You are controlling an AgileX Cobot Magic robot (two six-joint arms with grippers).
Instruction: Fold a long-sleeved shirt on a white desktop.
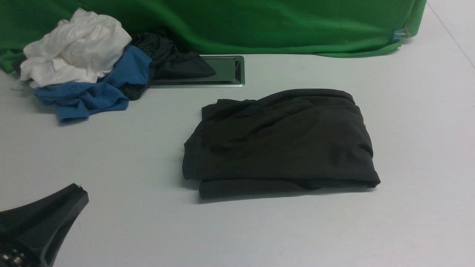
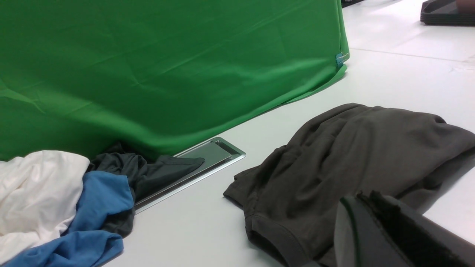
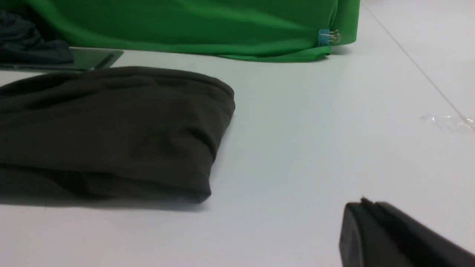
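Note:
The dark charcoal long-sleeved shirt [image 1: 282, 141] lies folded into a thick rectangle in the middle of the white desktop [image 1: 111, 155]; its logo is hidden inside the folds. The same bundle fills the right of the left wrist view [image 2: 352, 159] and the left of the right wrist view [image 3: 111, 126]. My left gripper [image 1: 79, 188] hovers high at the near left, shut and empty, well away from the shirt; the left wrist view shows its tip [image 2: 365, 196] with the jaws pressed together. My right gripper [image 3: 365, 204] is shut too, empty, over bare table to the right of the shirt, outside the front view.
A heap of other clothes sits at the back left: a white garment [image 1: 74, 48], a blue garment [image 1: 96, 89] and a dark one [image 1: 170, 55] draped over the metal cable hatch [image 1: 226, 70]. The green cloth backdrop [image 1: 259, 22] runs along the back edge.

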